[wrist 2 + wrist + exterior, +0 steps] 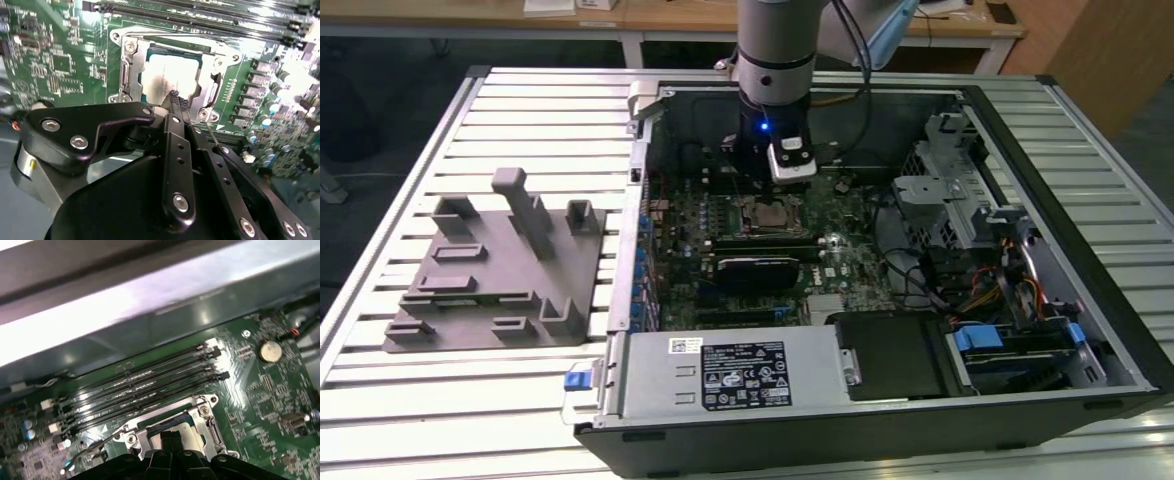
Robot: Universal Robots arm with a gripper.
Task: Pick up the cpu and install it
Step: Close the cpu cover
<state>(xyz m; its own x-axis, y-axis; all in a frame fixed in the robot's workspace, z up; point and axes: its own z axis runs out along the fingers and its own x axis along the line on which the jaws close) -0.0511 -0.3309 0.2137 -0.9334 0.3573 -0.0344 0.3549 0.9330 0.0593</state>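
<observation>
Gripper [175, 96] inside open PC case [854, 442], fingers closed together, holding nothing, tips over cpu [160, 75] seated in socket [131, 75]

Grey fixture [494, 270] beside open computer case [787, 442]

Lab: slotted bench [520, 120], open PC [854, 445]

- The arm [774, 60] stands upright over the middle of the open computer case [638, 250], with its gripper [175, 98] low over the CPU socket [131, 75].
- Toward the exterior view's right, a drive cage [961, 190] and loose cables [987, 295] crowd the case.
- The power supply [720, 375] walls off the case's lower edge in the frame.
- On the exterior view's left, the slatted table [454, 400] lies open around the grey fixture [480, 290].
</observation>
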